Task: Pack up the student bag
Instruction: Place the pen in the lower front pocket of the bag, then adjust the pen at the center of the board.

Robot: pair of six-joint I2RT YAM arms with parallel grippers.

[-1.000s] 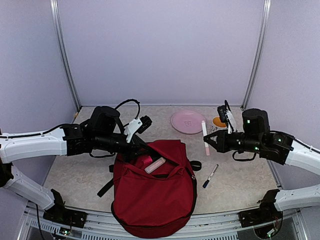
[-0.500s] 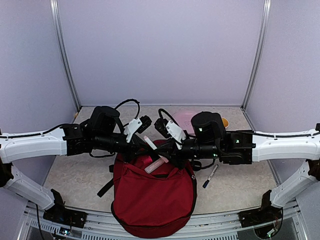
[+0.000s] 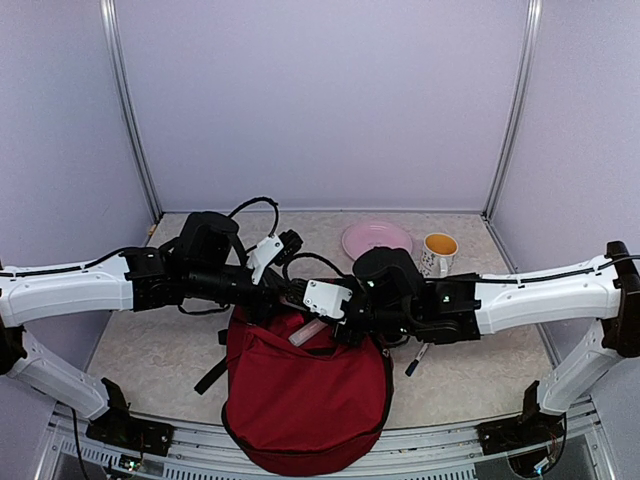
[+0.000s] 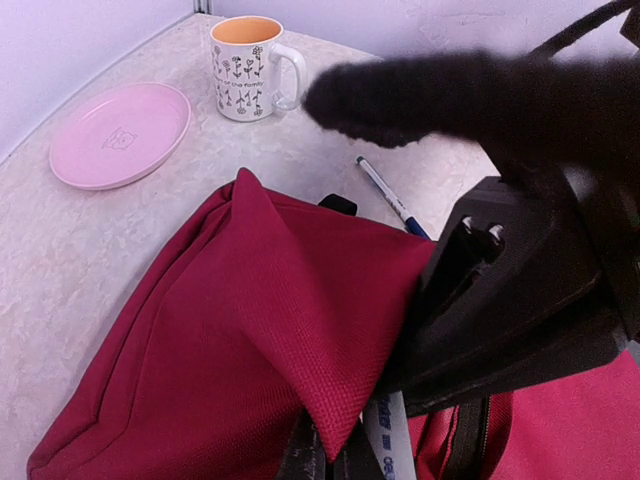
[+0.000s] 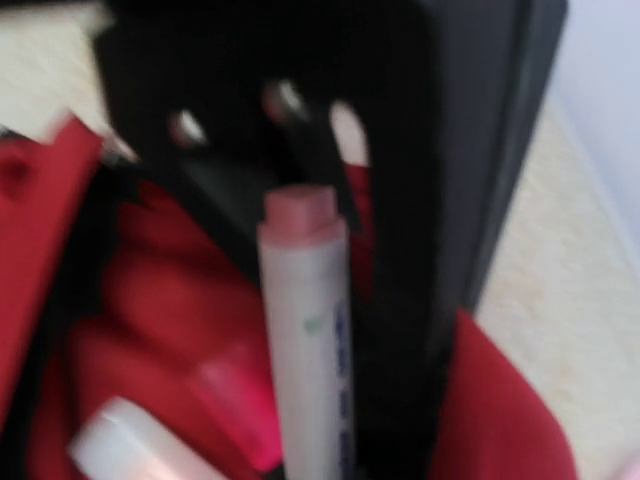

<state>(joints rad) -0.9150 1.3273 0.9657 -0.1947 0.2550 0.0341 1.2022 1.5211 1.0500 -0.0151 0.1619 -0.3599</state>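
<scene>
Student bag: the dark red backpack [image 3: 305, 395] lies at the near middle of the table, with its mouth gaping on the far side.
Left gripper: my left gripper [image 3: 272, 300] stays fully closed on the bag's rim fabric and lifts it into a peak, which holds the mouth open.
Right gripper: a second ago it hung out to the right near the mug. Now my right gripper [image 3: 320, 318] is over the bag's mouth, its jaws nearly closed around a marker.
Pink plate [image 3: 377, 240]: on the table behind the bag, apart from it.
Flowered mug [image 3: 438, 254]: just right of the plate.
White tube [image 3: 310, 332]: already lying in the bag's mouth.
Marker [image 5: 300, 340]: it has a white barrel and a pink cap, and it sits inside the opening above the tube.
Blue pen [image 4: 385, 195]: on the table just right of the bag, not yet packed.
Meaning: I judge the marker is in place to be let go, and the pen looks next.
</scene>
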